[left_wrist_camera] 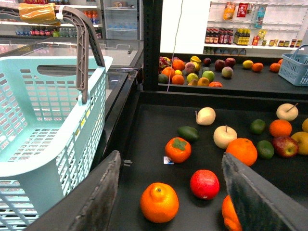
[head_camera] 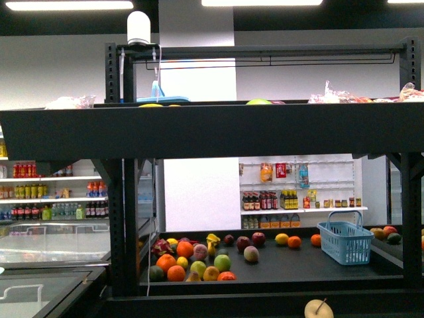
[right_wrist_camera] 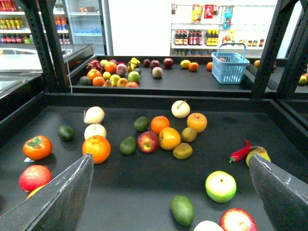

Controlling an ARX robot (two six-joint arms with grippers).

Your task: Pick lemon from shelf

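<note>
The shelf [head_camera: 199, 129] is a black metal rack with flat dark tiers. Its near tier [right_wrist_camera: 144, 187] carries scattered fruit. A round yellow-orange fruit [right_wrist_camera: 169, 138] lies in the middle cluster and shows at the edge of the left wrist view [left_wrist_camera: 303, 142]; I cannot tell whether it is the lemon. Another yellow fruit [right_wrist_camera: 185, 63] lies on the far tier [head_camera: 282, 238]. My left gripper [left_wrist_camera: 170, 155] hangs open over an orange [left_wrist_camera: 159, 202] and a red fruit [left_wrist_camera: 204, 184]. My right gripper [right_wrist_camera: 171, 158] hangs open above a green-white apple [right_wrist_camera: 220, 186] and an avocado [right_wrist_camera: 182, 210]. Neither holds anything.
A pale teal basket [left_wrist_camera: 48, 120] with a grey handle stands close beside the left gripper, outside the tier's rim. A blue basket [head_camera: 345, 242] sits on the far tier. Black uprights [right_wrist_camera: 48, 43] frame the tier. A red chilli [right_wrist_camera: 240, 151] lies near the right finger.
</note>
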